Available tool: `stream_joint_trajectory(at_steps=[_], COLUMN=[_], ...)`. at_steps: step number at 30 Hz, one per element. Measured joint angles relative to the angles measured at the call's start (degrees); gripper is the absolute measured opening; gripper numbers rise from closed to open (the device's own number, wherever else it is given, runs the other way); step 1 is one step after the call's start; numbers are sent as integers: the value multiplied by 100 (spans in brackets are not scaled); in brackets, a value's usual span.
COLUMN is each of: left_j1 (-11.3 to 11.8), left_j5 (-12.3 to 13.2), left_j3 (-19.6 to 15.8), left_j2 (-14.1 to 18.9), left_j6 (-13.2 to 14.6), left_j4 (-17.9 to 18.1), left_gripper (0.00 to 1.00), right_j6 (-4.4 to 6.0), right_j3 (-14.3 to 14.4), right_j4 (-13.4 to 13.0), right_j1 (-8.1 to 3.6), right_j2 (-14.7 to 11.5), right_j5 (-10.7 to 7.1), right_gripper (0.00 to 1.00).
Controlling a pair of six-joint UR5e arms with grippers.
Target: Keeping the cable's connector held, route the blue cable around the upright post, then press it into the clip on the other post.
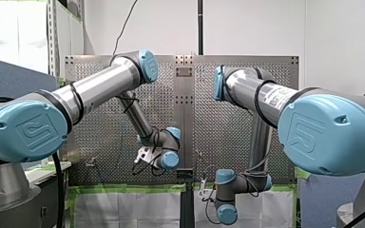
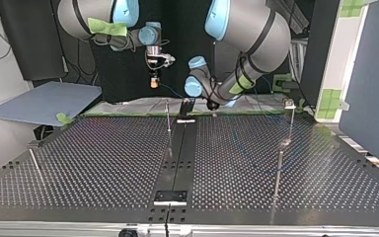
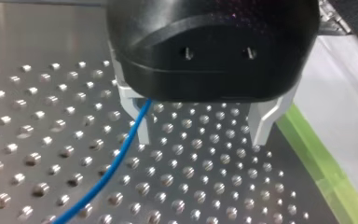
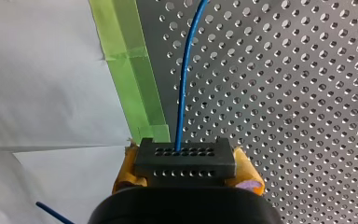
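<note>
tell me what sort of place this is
Probably a robotics lab test cell: my left arm and my right arm reach over a perforated table with thin upright posts, green tape marks its edge, and my right gripper holds the connector of a blue cable.

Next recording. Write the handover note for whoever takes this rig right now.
Right gripper: jaws shut on the connector, above the taped edge of the table.
Left gripper: jaws open, low over the table; blue cable runs beside one finger, ungripped.
Done: connector held.
Left: route the cable round the middle post, press it into what looks like the clip on the post at the top view's right; neither looks done.
</note>
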Motion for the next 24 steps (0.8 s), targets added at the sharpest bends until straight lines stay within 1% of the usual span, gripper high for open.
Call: stream_joint_trajectory(at_steps=[9, 15, 20, 24], left_j1=[-15, -54, -69, -71], left_j5=[377, 553, 748, 927], left_j3=[45, 155, 195, 200], left_j2=[-79, -298, -465, -494], left_j6=[5, -7, -143, -238], left_j4=[36, -65, -111, -144], left_gripper=[100, 100, 100, 100], right_j6=[0, 0, 0, 0], right_j3=[0, 0, 0, 0], right_j4=[0, -12, -16, -12], right_j1=[-3, -7, -10, -10], right_j2=[2, 1, 0, 0], right_j5=[-2, -9, -10, -12], right_gripper=[0, 0, 0, 0])
